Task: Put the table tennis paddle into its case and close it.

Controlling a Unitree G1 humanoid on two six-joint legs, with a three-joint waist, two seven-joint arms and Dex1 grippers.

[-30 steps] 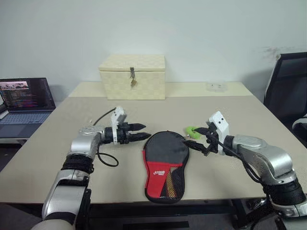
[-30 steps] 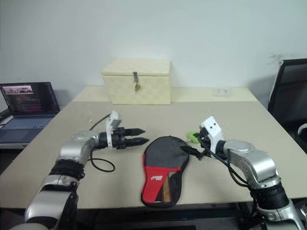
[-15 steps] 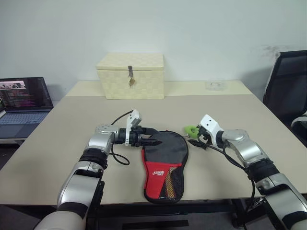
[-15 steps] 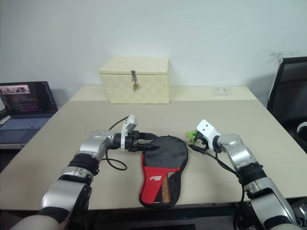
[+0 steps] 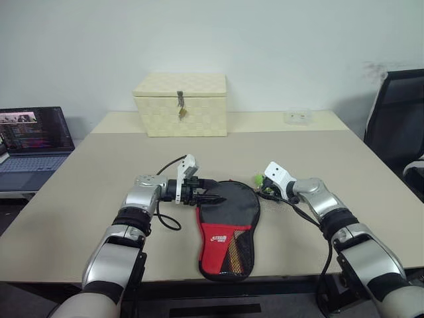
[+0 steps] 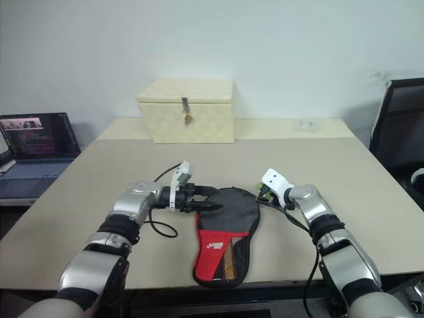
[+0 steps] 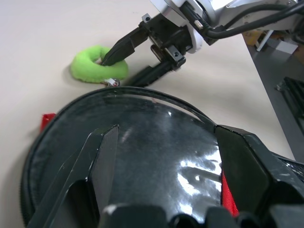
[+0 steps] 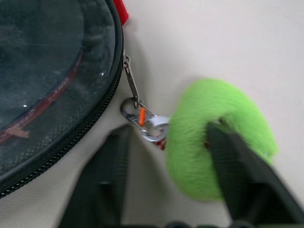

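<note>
Mid-table, case (image 5: 227, 225) lies flat; left gripper (image 5: 213, 193) jaws apart over it, right gripper (image 7: 124, 61) jaws apart straddling green ring (image 8: 219, 137). Far: cream box (image 5: 181, 105); laptop (image 5: 34, 139) left.

Two head views look forward and down over the table (image 5: 79, 192); each wrist view sits close behind its jaws, both seemingly sharing the green ring (image 8: 221, 137) beside the case (image 7: 142, 152).

An office: laptop (image 5: 34, 140), desk chair (image 5: 396, 126) (black), plain table (image 5: 344, 159).
</note>
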